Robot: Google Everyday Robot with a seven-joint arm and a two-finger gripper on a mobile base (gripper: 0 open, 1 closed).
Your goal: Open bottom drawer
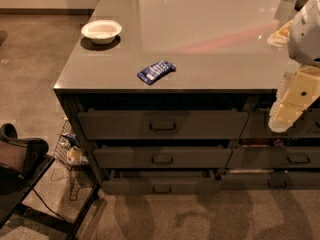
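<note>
The bottom drawer (162, 183) is the lowest of three wide dark grey-brown drawers under the grey counter (200, 29). Its small dark pull handle (161, 189) sits at the centre of the flat front. The front stands slightly forward of the cabinet, with a dark gap showing along its top edge. The middle drawer (162, 157) and the taller top drawer (162, 124) are above it. My gripper (281, 121) hangs at the right edge of the view, below the white arm (306, 29), higher than the counter top and far right of the bottom drawer's handle.
A white bowl (101, 30) and a blue packet (156, 71) lie on the counter. A second column of drawers (295, 159) is at the right. A wire basket (67, 149) stands by the cabinet's left side. A black chair (20, 169) is at the lower left.
</note>
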